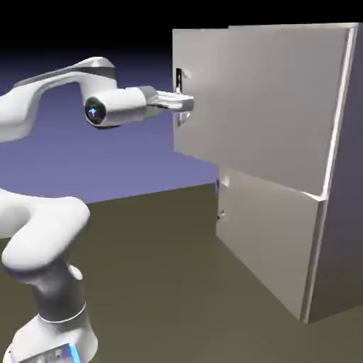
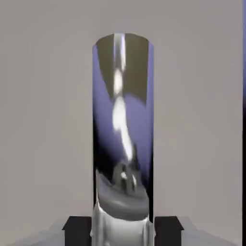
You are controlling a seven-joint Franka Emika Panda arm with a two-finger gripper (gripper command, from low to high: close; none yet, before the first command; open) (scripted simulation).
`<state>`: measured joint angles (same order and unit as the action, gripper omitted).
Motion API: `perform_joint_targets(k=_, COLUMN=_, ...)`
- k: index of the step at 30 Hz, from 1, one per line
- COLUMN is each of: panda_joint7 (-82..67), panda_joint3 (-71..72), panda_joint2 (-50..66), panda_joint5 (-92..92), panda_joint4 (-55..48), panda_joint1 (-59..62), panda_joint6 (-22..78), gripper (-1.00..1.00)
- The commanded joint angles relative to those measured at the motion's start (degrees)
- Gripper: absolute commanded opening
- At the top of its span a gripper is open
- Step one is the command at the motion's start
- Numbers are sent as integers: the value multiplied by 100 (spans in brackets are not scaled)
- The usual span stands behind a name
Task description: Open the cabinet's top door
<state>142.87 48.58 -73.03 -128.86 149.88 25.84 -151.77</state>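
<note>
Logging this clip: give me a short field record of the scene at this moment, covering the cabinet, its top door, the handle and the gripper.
cabinet: tall light-grey box, two stacked doors
top door: swung partly out from the cabinet front, not fully open
lower door: shut
handle: shiny vertical bar near the top door's free edge
gripper: level, shut on the handle
hand view: handle fills the middle, between the dark fingertips

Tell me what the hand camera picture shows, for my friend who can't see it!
A shiny, mirror-like metal handle bar stands upright in the middle, very close up, with the robot's two dark jaws closed on its bottom end at either side. Behind it, the plain light-grey flat door panel fills nearly the whole picture.
</note>
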Motion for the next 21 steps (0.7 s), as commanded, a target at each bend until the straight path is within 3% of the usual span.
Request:
perform_joint_targets(k=1, panda_joint7=-16, panda_joint3=-196, panda_joint2=-77, panda_joint5=120, panda_joint4=188, panda_joint1=-207, panda_joint6=134, gripper=-100)
perform_joint_targets(k=10, panda_joint7=147, panda_joint3=-2065, panda_joint2=-982, panda_joint5=1817, panda_joint4=1525, panda_joint1=-1601, panda_joint6=1190, gripper=-100)
perform_joint_targets(k=21, panda_joint7=545, panda_joint3=-4349, panda_joint2=-1950, panda_joint5=4197, panda_joint4=2221, panda_joint1=-2104, panda_joint6=2344, gripper=-100)
